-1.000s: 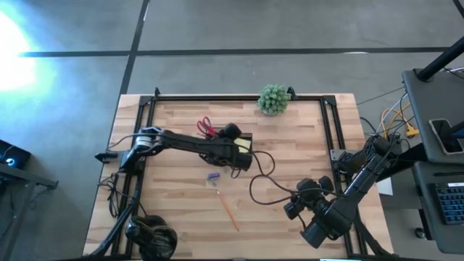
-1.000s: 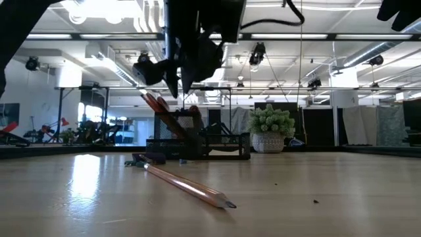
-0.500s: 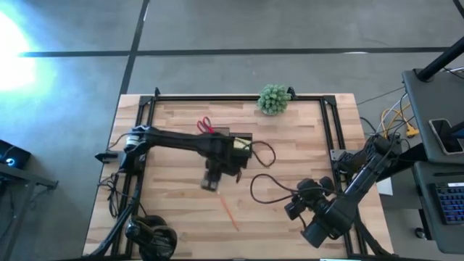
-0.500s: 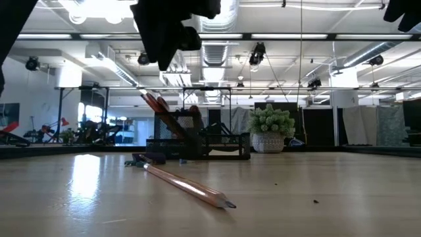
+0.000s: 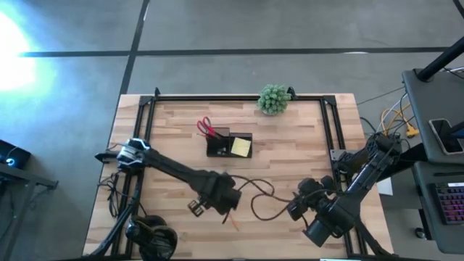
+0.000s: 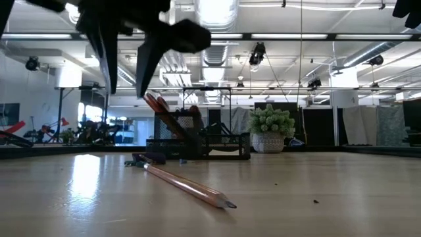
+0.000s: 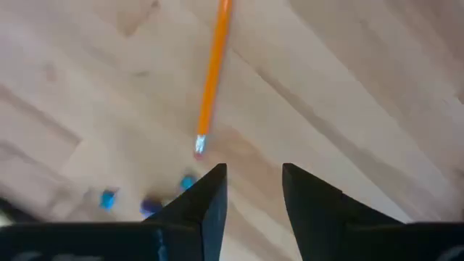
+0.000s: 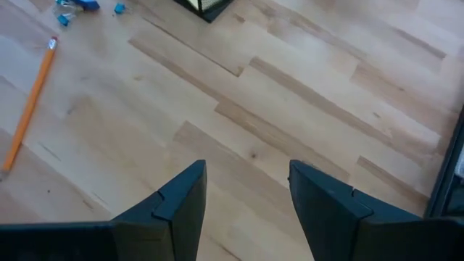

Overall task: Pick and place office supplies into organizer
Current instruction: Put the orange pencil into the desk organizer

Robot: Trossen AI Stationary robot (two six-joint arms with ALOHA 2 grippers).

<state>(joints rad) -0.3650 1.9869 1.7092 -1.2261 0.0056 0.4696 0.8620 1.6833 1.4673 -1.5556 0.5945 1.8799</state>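
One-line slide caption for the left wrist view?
Left gripper, fingers apart and empty, above the wooden table, near an orange pencil's eraser end and small blue clips.

A wooden table [image 5: 304, 152] was seen from above. The left arm reached across it, its left gripper [image 5: 197, 206] near the middle beside an orange pencil [image 5: 230, 218]. Farther back stood a black organizer [image 5: 220, 148] holding red-handled scissors [image 5: 206, 128] and a yellow sticky-note pad [image 5: 241, 147]. A green ball-shaped plant [image 5: 273, 98] sat at the back edge. The right arm's right gripper [image 5: 299, 208] waited at the front right.
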